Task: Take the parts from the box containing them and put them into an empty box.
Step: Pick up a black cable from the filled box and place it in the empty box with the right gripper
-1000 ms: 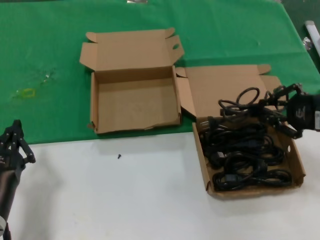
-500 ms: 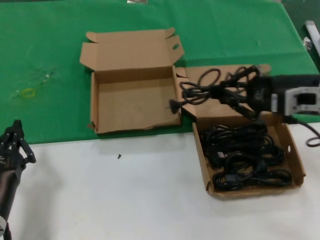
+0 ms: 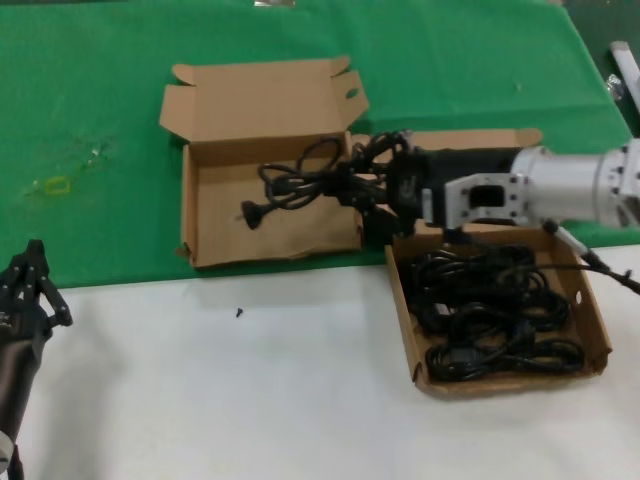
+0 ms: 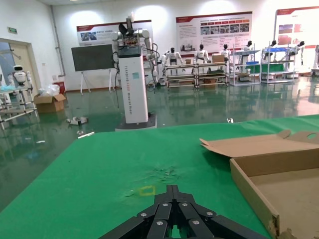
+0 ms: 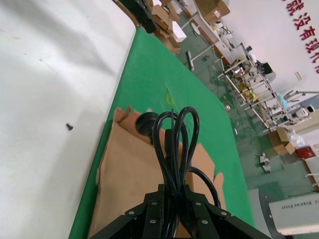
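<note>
- Over the empty box (image 3: 265, 210), the right tool (image 3: 372, 188) is pinching a power cord (image 3: 300, 182).
- Way off from that box, the left tool (image 3: 30, 280) is sitting pressed together.

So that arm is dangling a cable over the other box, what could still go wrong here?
The right gripper holds the cord bundle by only a few loops, so it might slip out early. The plug hangs low and could catch the empty box wall. The gripper sits near the box's right wall, so the bundle might land draped over that edge. The left gripper waits far off, unable to help.
</note>
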Controlling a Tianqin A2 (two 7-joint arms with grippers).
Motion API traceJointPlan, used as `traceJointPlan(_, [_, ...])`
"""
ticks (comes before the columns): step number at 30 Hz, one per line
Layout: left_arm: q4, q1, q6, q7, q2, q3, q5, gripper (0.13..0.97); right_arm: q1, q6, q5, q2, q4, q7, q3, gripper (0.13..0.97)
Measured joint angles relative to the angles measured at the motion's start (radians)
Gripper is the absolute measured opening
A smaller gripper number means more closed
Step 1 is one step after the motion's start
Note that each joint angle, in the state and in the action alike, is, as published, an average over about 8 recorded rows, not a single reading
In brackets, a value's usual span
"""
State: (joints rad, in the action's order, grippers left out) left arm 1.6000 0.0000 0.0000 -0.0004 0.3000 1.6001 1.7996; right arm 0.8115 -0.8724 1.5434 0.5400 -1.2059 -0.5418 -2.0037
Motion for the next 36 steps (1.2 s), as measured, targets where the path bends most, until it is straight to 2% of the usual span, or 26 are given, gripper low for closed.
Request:
traceJointPlan(16, [0.0, 0.0, 0.0, 0.0, 0.0, 0.0, 0.0, 0.142, 0.133, 0.07, -0.029, -0.222, 0.321, -0.169, -0.054, 0.211])
traceJointPlan(30, [0.0, 0.0, 0.0, 0.0, 0.0, 0.0, 0.0, 0.142, 0.219, 0.101, 0.008, -0.339, 0.605, -0.382, -0.018, 0.211])
traceJointPlan(36, [0.0, 0.0, 0.0, 0.0, 0.0, 0.0, 0.0, 0.142, 0.243, 0.109, 0.017, -0.369, 0.686, -0.443, -0.002, 0.221])
